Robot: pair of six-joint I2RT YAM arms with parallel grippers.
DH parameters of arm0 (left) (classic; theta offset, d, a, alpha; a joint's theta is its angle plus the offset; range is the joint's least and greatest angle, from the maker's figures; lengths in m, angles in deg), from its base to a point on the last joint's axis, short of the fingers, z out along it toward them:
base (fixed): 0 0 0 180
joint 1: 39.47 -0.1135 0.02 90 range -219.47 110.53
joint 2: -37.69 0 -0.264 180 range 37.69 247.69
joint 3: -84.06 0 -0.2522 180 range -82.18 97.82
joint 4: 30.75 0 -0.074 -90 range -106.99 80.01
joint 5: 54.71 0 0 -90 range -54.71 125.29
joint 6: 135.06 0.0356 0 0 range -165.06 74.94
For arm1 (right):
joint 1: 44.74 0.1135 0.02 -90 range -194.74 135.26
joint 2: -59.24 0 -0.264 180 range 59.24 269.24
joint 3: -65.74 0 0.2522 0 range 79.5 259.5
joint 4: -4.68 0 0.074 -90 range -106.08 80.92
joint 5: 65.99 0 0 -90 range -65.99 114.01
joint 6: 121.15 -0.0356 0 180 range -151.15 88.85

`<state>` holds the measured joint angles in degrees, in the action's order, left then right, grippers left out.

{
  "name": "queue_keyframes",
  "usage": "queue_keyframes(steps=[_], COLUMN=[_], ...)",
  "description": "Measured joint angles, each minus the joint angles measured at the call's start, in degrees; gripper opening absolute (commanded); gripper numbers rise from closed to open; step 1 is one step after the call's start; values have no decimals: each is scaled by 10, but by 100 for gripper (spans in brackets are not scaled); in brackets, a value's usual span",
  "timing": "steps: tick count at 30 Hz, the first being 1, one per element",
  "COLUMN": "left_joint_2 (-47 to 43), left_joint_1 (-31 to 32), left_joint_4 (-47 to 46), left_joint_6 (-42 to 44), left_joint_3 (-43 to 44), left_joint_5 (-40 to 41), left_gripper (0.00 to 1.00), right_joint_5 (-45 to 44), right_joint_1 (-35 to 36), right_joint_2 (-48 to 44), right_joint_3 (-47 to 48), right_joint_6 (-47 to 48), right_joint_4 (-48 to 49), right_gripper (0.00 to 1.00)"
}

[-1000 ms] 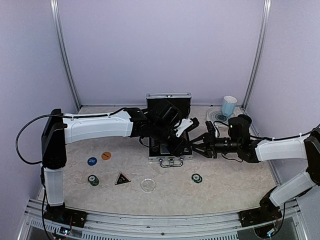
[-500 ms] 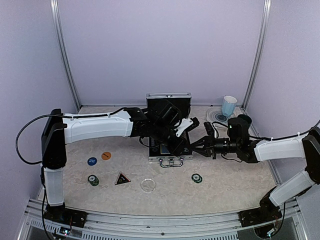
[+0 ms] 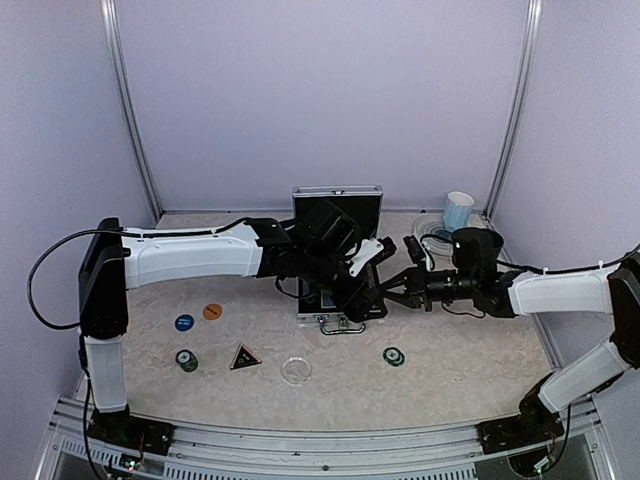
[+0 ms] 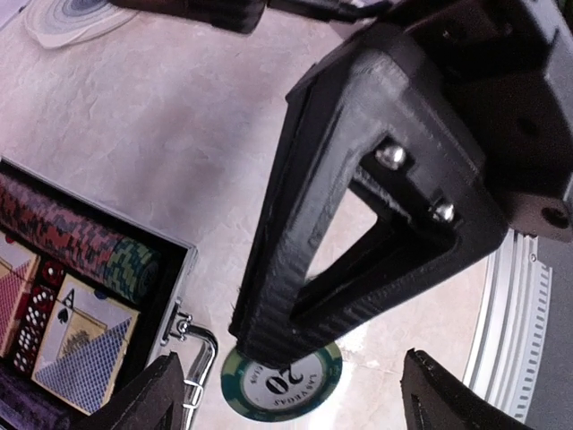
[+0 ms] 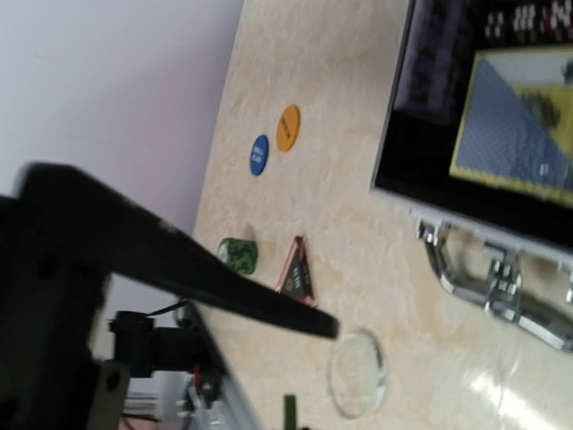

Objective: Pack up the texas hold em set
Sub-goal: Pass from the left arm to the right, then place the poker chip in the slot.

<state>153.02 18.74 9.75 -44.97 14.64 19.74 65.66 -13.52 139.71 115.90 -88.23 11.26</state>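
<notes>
At the left of the table point(image 3: 480, 370) we see the blue disc point(image 3: 184, 323), orange disc point(image 3: 212, 312), a green chip stack point(image 3: 187, 360), black triangle point(image 3: 245, 357) and clear disc point(image 3: 295, 371) lying loose. In the centre the briefcase point(image 3: 340, 318) stands open, with our left pincer point(image 4: 291, 385) spread wide by its front right corner, holding nothing we can see. The right pincer point(image 5: 322, 322) is pressed together on a green chip. The other green chip stack point(image 3: 394, 356) lies near it. We judge that one arm should back off first, then the right pincer should carry its chip down to the briefcase and part there.
</notes>
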Motion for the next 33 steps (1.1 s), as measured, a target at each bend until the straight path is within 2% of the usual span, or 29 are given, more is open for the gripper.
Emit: queue_keyframes(steps=[1, 8, 14, 18, 27, 33], left_joint_2=[-5, -108, -249, -310, -370, -396], left_joint_1=[0, -17, -104, -144, -212, -249], left_joint_4=[-2, -25, -76, -98, -113, -129], left_joint_6=[-3, -64, -146, -179, -218, -229], left_joint_3=[-9, -122, -244, -303, -392, -424], left_joint_5=[1, 21, 12, 7, -20, -36], left_gripper=[99, 99, 99, 99, 99, 99], right_joint_5=[-5, -58, -174, -255, -435, -508], right_joint_1=[0, 0, 10, 30, 148, 173], right_joint_2=[0, 0, 1, 15, 146, 205], right_joint_3=[9, 85, 184, 240, 352, 389], right_joint_6=[18, 169, 332, 420, 592, 649], right_joint_4=[-12, -122, -268, -337, -475, -537], right_gripper=[0, 0, 0, 0, 0, 0])
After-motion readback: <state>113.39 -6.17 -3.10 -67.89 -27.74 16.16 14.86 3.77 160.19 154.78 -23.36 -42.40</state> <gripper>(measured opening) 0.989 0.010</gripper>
